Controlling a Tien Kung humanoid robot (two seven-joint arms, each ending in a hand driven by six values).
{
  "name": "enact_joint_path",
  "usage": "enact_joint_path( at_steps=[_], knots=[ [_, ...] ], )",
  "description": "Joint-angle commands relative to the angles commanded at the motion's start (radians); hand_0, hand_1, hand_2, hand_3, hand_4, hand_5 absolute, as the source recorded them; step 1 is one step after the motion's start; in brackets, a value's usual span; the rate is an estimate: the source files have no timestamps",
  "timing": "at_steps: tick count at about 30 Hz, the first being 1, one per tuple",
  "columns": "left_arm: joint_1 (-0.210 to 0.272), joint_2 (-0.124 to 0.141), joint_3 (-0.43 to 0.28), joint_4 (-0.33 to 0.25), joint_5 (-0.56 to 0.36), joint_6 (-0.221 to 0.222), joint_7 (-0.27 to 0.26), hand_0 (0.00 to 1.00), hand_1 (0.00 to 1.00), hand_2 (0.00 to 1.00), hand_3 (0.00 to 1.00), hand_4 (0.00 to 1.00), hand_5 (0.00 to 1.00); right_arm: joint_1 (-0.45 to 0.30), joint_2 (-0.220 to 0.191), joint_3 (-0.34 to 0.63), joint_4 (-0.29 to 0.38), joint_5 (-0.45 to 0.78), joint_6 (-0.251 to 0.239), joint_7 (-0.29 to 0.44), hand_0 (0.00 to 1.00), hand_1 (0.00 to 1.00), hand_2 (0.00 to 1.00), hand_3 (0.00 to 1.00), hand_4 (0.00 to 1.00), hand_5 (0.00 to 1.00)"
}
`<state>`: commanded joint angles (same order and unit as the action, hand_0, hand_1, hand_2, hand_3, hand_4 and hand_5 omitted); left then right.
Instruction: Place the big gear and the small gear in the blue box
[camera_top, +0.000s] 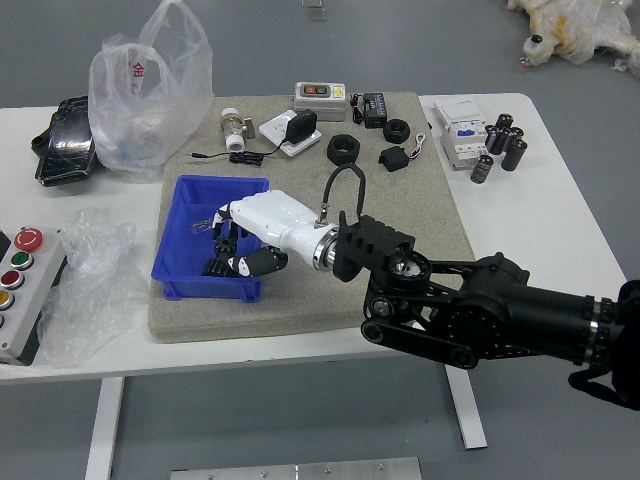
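As right hand (262, 222) crosses rim of blue box (190, 289), grip unclear; mat (290, 318) bare nearside.

White plastic bag (150, 100) beside a black pouch (68, 142), red-buttoned control box (22, 300) nearer.

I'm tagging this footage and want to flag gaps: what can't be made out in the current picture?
All in the head view:
- Whether the right robot hand holds anything: its own white back blocks the view.
- The full shape of the black ribbed piece in the blue box: partly covered by that hand.
- What the wire piece is: too small.
- The whole button panel: cut off by the left edge.
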<state>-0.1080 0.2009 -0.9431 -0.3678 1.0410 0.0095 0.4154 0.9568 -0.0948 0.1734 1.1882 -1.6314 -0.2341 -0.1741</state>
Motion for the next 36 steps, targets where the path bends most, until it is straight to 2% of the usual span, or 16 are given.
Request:
enact_joint_path(
  at_steps=[1, 2, 7, 8, 18, 22, 25, 26, 31, 32, 36],
  knots=[
    [0.0, 0.0, 0.0, 0.0, 0.0, 0.0, 0.0, 0.699, 0.65, 0.632, 0.773, 0.7, 0.41, 0.0, 0.001, 0.0, -0.002, 0.001, 0.002, -0.001, 0.366, 0.555, 0.536, 0.537, 0.474, 0.002],
    [0.0, 0.0, -0.001, 0.0, 0.001, 0.0, 0.0, 0.699, 0.65, 0.631, 0.773, 0.7, 0.408, 0.0, 0.001, 0.001, -0.006, 0.001, 0.005, -0.002, 0.378, 0.611, 0.683, 0.733, 0.474, 0.16],
    [0.0, -0.001, -0.001, 0.0, 0.001, 0.0, 0.0, 0.699, 0.65, 0.631, 0.773, 0.7, 0.408, 0.0, 0.003, 0.011, -0.015, -0.004, 0.012, -0.007, 0.378, 0.611, 0.683, 0.733, 0.474, 0.16],
    [0.0, -0.001, -0.001, 0.0, 0.001, 0.0, 0.0, 0.699, 0.65, 0.631, 0.773, 0.7, 0.41, 0.0, 0.003, 0.013, -0.016, -0.006, 0.013, -0.009, 0.397, 0.669, 0.859, 0.89, 0.595, 0.191],
    [0.0, 0.0, 0.0, 0.0, 0.001, -0.001, 0.0, 0.699, 0.65, 0.631, 0.774, 0.7, 0.409, -0.006, 0.001, 0.022, -0.021, -0.014, 0.016, -0.018, 0.398, 0.678, 0.868, 0.902, 0.628, 0.199],
    [0.001, -0.001, 0.0, 0.0, 0.001, 0.0, 0.0, 0.699, 0.65, 0.631, 0.772, 0.7, 0.411, -0.025, -0.009, 0.069, -0.018, -0.005, -0.003, -0.013, 0.389, 0.678, 0.856, 0.879, 0.65, 0.222],
    [0.003, -0.001, 0.0, 0.001, -0.001, 0.0, -0.001, 0.699, 0.65, 0.631, 0.772, 0.7, 0.411, -0.057, -0.035, 0.133, -0.011, 0.024, -0.026, 0.003, 0.389, 0.678, 0.856, 0.879, 0.65, 0.222],
    [0.003, -0.002, 0.001, 0.001, -0.002, 0.0, -0.002, 0.699, 0.65, 0.631, 0.773, 0.7, 0.41, -0.07, -0.045, 0.158, -0.008, 0.034, -0.033, 0.008, 0.375, 0.652, 0.789, 0.788, 0.649, 0.235],
    [0.006, -0.004, 0.006, 0.002, -0.011, 0.004, -0.005, 0.699, 0.65, 0.631, 0.773, 0.7, 0.41, -0.165, -0.112, 0.306, 0.025, 0.149, -0.075, 0.097, 0.375, 0.652, 0.789, 0.788, 0.649, 0.235],
    [0.007, -0.005, 0.008, 0.002, -0.014, 0.005, -0.007, 0.699, 0.65, 0.631, 0.774, 0.7, 0.409, -0.19, -0.127, 0.341, 0.034, 0.183, -0.077, 0.124, 0.403, 0.62, 0.71, 0.687, 0.648, 0.24],
    [0.01, -0.007, 0.012, 0.002, -0.021, 0.009, -0.009, 0.699, 0.65, 0.631, 0.774, 0.7, 0.409, -0.269, -0.159, 0.468, 0.05, 0.315, -0.052, 0.216, 0.403, 0.62, 0.71, 0.687, 0.648, 0.24]
  ],
)
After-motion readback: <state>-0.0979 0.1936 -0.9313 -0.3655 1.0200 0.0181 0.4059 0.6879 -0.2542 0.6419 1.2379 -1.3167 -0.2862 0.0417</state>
